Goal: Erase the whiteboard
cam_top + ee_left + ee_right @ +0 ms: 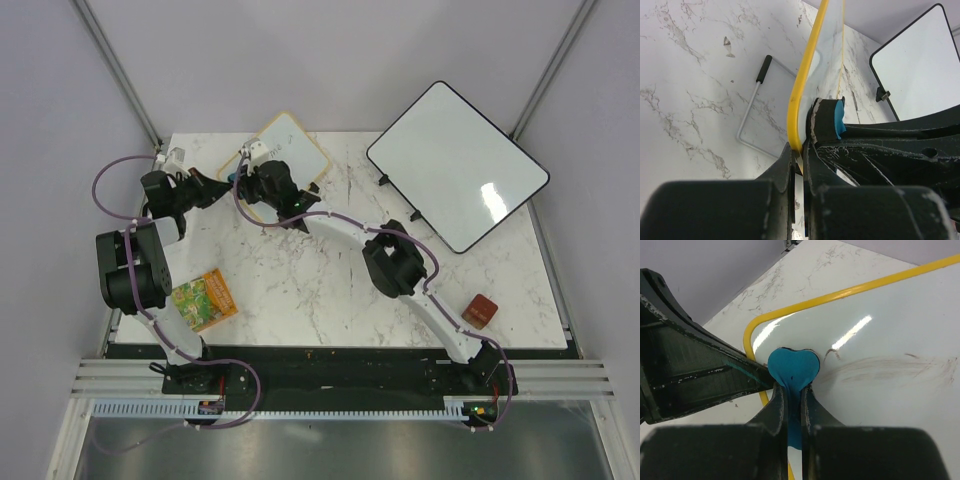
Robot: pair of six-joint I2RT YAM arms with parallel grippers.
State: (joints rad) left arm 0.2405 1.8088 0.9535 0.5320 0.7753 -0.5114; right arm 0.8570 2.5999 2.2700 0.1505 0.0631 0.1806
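Observation:
A small yellow-framed whiteboard [293,150] is held up at a tilt over the back of the marble table. My left gripper [226,180] is shut on its yellow rim [801,95], seen between the fingers in the left wrist view. My right gripper [264,182] is shut on a blue heart-shaped eraser [792,368] and presses it on the whiteboard [890,325] near its rounded corner. The eraser also shows in the left wrist view [839,117]. Faint brown smears [890,367] and a small dark mark [830,353] remain on the white surface right of the eraser. The left gripper's finger [700,375] lies just left of the eraser.
A larger black-framed whiteboard [456,165] stands tilted at the back right. A wire stand [756,107] lies on the marble beside the small board. A green and orange card [203,298] lies at the front left. A brown block [479,311] sits at the front right.

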